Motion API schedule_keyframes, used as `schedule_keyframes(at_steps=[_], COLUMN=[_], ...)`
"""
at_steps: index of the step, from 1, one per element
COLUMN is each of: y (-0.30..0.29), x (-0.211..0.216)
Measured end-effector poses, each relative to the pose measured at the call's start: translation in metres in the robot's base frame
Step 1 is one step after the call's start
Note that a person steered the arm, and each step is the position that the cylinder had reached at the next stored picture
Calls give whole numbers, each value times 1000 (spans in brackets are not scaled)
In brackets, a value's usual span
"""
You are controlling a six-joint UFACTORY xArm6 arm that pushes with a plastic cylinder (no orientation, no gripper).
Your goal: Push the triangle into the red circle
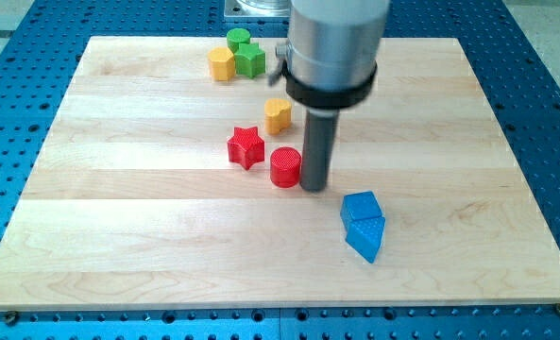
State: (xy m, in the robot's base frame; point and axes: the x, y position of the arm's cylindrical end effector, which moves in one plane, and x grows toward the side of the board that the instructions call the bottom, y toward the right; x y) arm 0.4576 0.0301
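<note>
single overhead-front view of the wooden board (119, 236) on its blue perforated base (15, 321). your tip (314, 188) stands just beside the red circle (285, 167), on that block's right in the view, so close that you cannot tell whether they touch. the rod carries no jaws, so there is nothing to open, close or grip; it can only shove.

the task's thing, the blue triangle (366, 237), lies toward the view's bottom right, touching a blue cube-like block (360, 206) that sits just above it (the two read almost as one stacked shape). the triangle is apart from the red circle, with your tip standing roughly between them.

progress, as a judgement: the push looks not yet made. you would likely need to bring the tip round to the triangle's lower-right side and drive it up and to the view's left; its blue neighbour may get carried along.

bystanders: a red star (246, 146) just left of the circle, a yellow block (278, 114) above it, and a yellow (222, 64), a green star-shaped (251, 61) and a green round block (238, 40) clustered near the view's top.

no brand, label or writing can be read anywhere.
</note>
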Motion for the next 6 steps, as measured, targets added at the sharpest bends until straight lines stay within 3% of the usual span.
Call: schedule_keyframes(at_steps=[1, 2, 3, 4, 5, 6], y=[21, 138, 162, 69, 38, -25], x=[-4, 22, 111, 128, 118, 62])
